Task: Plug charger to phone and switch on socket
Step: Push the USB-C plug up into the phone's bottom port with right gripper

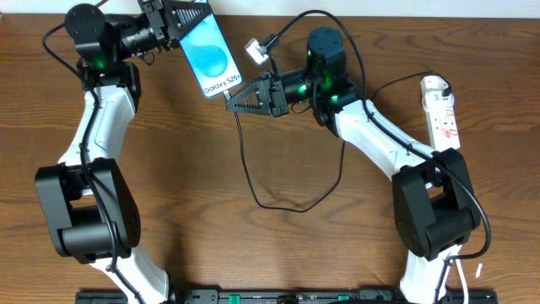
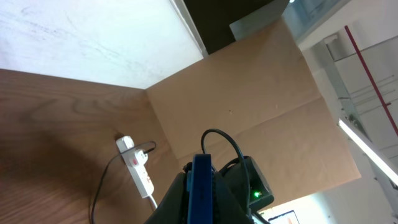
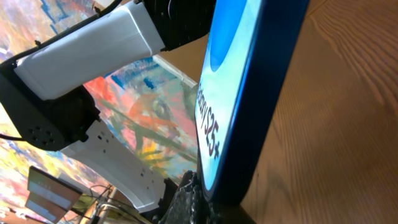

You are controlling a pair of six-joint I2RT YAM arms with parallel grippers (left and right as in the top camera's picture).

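The phone shows a bright blue screen and hangs tilted over the far table, its top end held by my shut left gripper. In the left wrist view the phone stands edge-on between the fingers. My right gripper is shut right at the phone's lower end, and the thin black charger trails out of its tips in a loop across the table. The plug tip itself is hidden. In the right wrist view the phone stands tall mid-frame above the right gripper. The white socket lies far right.
The socket rests near the table's far edge with a black lead at its end. A small white block on a black lead sits beside the right wrist, close to the phone. The left arm's white link looms behind the phone.
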